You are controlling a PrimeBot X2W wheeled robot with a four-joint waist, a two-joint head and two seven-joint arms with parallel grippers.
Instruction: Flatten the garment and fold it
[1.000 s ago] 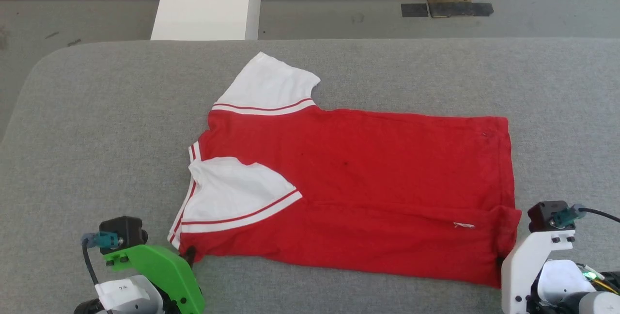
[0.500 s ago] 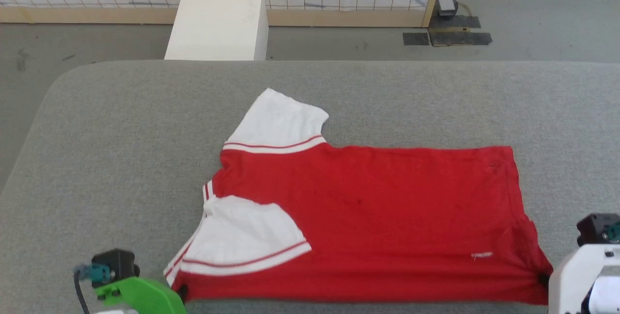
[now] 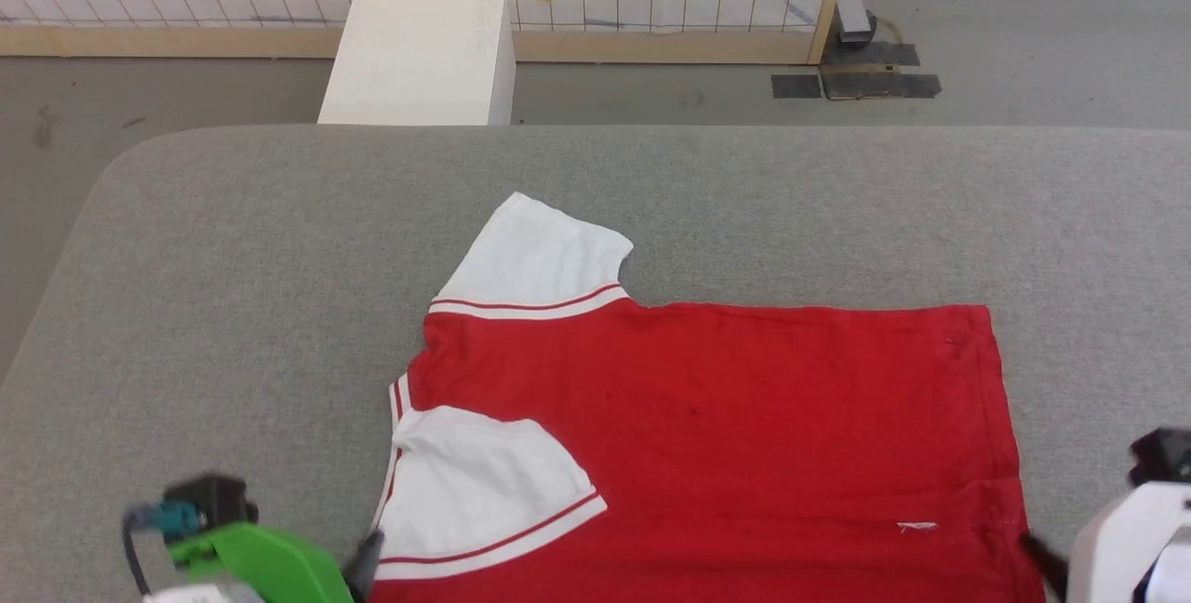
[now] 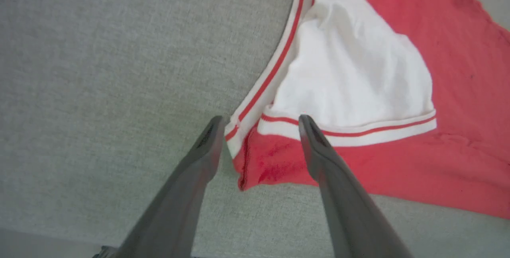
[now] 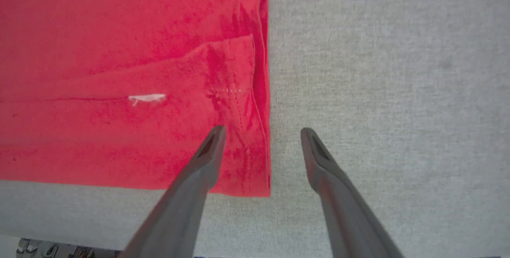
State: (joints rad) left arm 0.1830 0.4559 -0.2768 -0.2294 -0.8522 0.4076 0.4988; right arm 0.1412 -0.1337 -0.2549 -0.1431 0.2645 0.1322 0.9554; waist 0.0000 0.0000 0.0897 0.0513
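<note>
The left gripper [image 4: 259, 122] hangs with its jaws apart and nothing between them, straddling the near collar-end corner of the garment [image 3: 744, 435]. In its wrist view one finger stands over the bare bench [image 3: 233, 305] just beside the striped trim, the other over the cloth. The right gripper [image 5: 263, 131] is spread the same way at the other near corner, one finger above red cloth, the other above bench just past the hem [image 3: 1000, 417]. Whether any fingertip touches the fabric I cannot tell.

The garment lies flat on the bench with its long axis running across the robot: collar end to the left, hem to the right. So each arm has its own end, and the near long edge runs from one gripper to the other. The near sleeve [image 3: 484, 482] is folded in over the red body, while the far sleeve [image 3: 535, 254] sticks out on the far side, nearer the left arm. From both grippers the bulk of the cloth lies ahead, away from the robot. By my judgement any further fold turns on that, since the far edge is a reach forward for both arms.
</note>
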